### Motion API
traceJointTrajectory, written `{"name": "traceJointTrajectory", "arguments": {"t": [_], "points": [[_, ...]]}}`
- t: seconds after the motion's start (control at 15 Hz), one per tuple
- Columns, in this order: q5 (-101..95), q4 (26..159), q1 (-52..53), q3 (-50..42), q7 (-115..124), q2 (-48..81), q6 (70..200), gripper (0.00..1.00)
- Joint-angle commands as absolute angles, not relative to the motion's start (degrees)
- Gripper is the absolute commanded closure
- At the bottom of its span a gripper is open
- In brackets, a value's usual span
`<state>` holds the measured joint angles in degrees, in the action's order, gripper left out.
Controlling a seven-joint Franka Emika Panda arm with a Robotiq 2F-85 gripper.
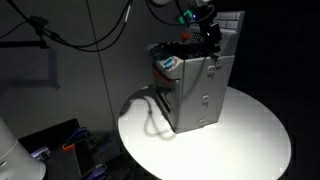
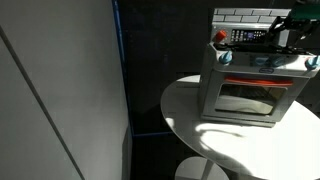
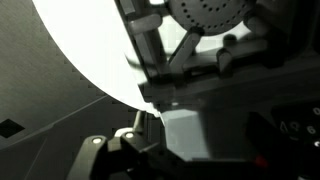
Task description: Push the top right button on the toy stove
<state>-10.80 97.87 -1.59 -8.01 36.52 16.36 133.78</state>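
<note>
The toy stove (image 1: 195, 95) is a grey box with a white brick-pattern back panel, standing on a round white table (image 1: 250, 135). It also shows in an exterior view (image 2: 250, 95) with its front door and blue knobs. My gripper (image 1: 209, 42) hangs just over the dark cooktop at the stove's top, close to the back panel, and it shows in both exterior views (image 2: 290, 32). In the wrist view a grey stove surface (image 3: 190, 135) fills the space near the jaws. The picture is too dark to show whether the fingers are open or shut. The button itself is not discernible.
A cable (image 1: 140, 105) runs across the table to the stove's side. More cables (image 1: 90, 40) hang behind. A pale wall panel (image 2: 60, 90) stands beside the table (image 2: 225, 145). Clutter (image 1: 60, 150) lies on the floor below the table edge.
</note>
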Motion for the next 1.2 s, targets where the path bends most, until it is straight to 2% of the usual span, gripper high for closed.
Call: {"name": "traceJointTrajectory", "arguments": {"t": [0.0, 1.13], "points": [[-11.6, 95.9, -1.0, -9.0, 37.3, 17.3, 133.3, 0.00], [-6.2, 102.7, -2.0, -5.8, 21.1, 4.0, 112.9, 0.00]]}}
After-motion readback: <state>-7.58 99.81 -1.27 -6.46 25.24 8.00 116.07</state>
